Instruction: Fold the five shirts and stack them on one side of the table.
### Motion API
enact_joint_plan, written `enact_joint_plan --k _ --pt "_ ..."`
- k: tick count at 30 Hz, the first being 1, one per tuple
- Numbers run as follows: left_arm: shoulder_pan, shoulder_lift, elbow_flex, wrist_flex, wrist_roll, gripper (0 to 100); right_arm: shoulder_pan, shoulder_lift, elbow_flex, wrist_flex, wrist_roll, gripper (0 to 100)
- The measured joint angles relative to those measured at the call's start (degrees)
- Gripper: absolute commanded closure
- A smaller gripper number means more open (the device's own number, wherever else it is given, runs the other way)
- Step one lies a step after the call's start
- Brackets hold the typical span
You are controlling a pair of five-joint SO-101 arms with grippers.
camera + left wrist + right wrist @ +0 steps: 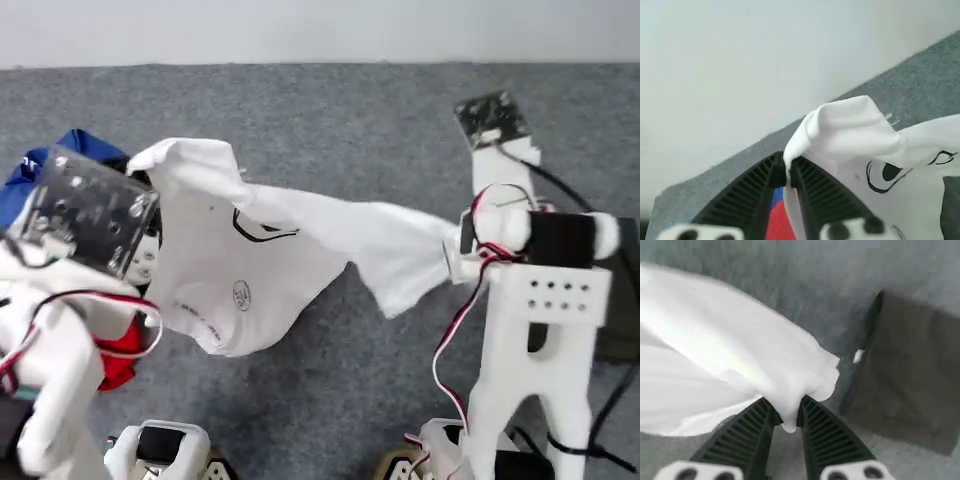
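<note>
The white shirt point(270, 260) is stretched between the two arms across the middle of the counter point(350, 130). Its broad body hangs toward the left edge and a narrower part is drawn out toward the right edge. Most of it appears to be lifted; whether its lowest fold touches the counter cannot be told. The left gripper point(786, 175) is closed tight on a bunched fold at the shirt's edge, the cloth pinched between its ribbed jaws. The right gripper point(787, 412) is likewise clamped on a small tuft at the opposite end.

The shirt is judged to be light, soft and wholly limp: no shape is kept by it, and it sags and creases wherever it is not supported. Little force is needed, but thin cloth may slip out of a narrow pinch. A doubled hem, a shoulder seam or a sleeve end is therefore to be preferred to a single layer.

The counter is covered with a grey, felt-like nap that is likely to drag at the fabric, so the shirt is better lifted and laid than slid. A blue shirt point(30, 170) and a red shirt point(120, 350) are bunched near the left edge by the left arm. A dark folded garment point(910, 375) lies flat at the right edge. Beyond the far edge a plain white wall point(320, 30) is seen.
</note>
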Motion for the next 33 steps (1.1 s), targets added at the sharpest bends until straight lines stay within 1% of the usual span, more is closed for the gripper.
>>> enact_joint_plan --k 3,6,8,12,13,15,17,19,22,25,30,32,33 --pt "0.0 -0.1 7.3 -2.1 0.0 98 0.0 0.0 6.8 -3.7 0.0 98.8" --pt "0.0 0.4 19.4 -8.1 0.0 98 0.0 0.0 15.0 -11.2 0.0 98.8" --pt "0.0 0.5 30.1 -14.9 0.0 98 0.0 0.0 21.1 -18.3 0.0 98.8" --pt "0.8 0.6 52.6 -32.3 0.2 98 0.0 0.0 33.8 -34.8 0.0 98.0" --pt "1.6 0.6 57.8 -36.7 0.3 98 0.0 0.4 36.2 -38.9 0.0 96.7" --pt "3.6 0.6 66.4 -44.8 0.0 98 0.0 1.8 38.8 -44.8 0.0 90.8" --pt "5.8 0.6 72.5 -51.1 0.0 98 0.0 4.5 38.7 -46.6 0.0 84.3" --pt "7.3 0.6 75.5 -53.6 0.0 98 0.1 8.0 37.5 -45.6 -1.3 81.1" --pt "7.9 0.6 76.8 -54.9 0.0 98 0.4 12.7 30.7 -39.6 -3.5 81.1" --pt "8.0 0.6 77.8 -55.2 1.4 98 0.4 14.3 20.4 -29.5 -4.0 81.1" --pt "8.0 0.6 79.8 -55.5 5.0 98 0.2 14.9 -1.0 -11.2 -4.0 81.2" --pt "8.0 0.6 80.7 -55.5 5.8 98 -1.5 14.9 -6.3 -3.8 -3.3 81.2" --pt "8.0 0.6 81.1 -55.5 6.2 98 -3.2 14.8 -6.7 -1.3 -2.4 81.2"
